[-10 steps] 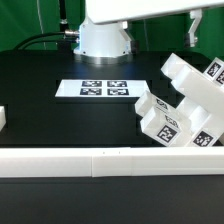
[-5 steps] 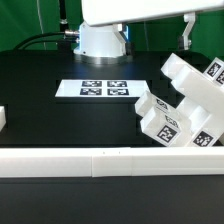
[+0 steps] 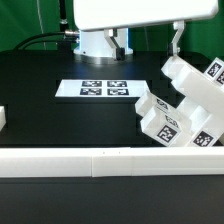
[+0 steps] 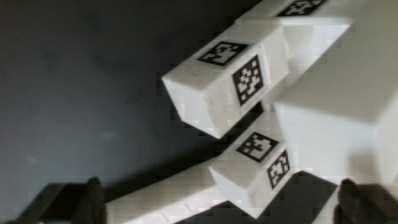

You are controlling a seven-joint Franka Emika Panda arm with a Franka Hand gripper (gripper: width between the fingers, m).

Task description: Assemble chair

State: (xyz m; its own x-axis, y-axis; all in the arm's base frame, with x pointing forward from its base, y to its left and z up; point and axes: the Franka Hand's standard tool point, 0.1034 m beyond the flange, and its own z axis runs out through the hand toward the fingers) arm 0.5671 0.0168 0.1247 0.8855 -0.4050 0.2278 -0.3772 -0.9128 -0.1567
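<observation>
Partly built, by the look of things. A joined cluster of chair pieces — blocky white panels and cube-like ends bearing square tags — resting on the black bench at about three o'clock in the exterior view, tilted and leaning rather than standing as finished furniture. Impossible to tell from here exactly which pieces are locked together and which merely touch.

One small white piece lying well apart at nine o'clock, cut off by the frame edge; probably still waiting to be fitted, though that is a judgement only.

Marker board flat on the bench near centre, toward nine to ten o'clock of the cluster. Long white border rail running across at six o'clock.

Claw released: both dark fingertips spread wide in the wrist view, with the white tagged blocks lying beyond and between them, nothing clamped. In the exterior view, one thin finger hanging just above the upper end of the cluster, at about one o'clock, not visibly touching.

Likely left to do: a fresh grasp on the cluster or the remaining piece, then more joining. Assembly clearly unfinished; how much remains cannot be read off these views.
</observation>
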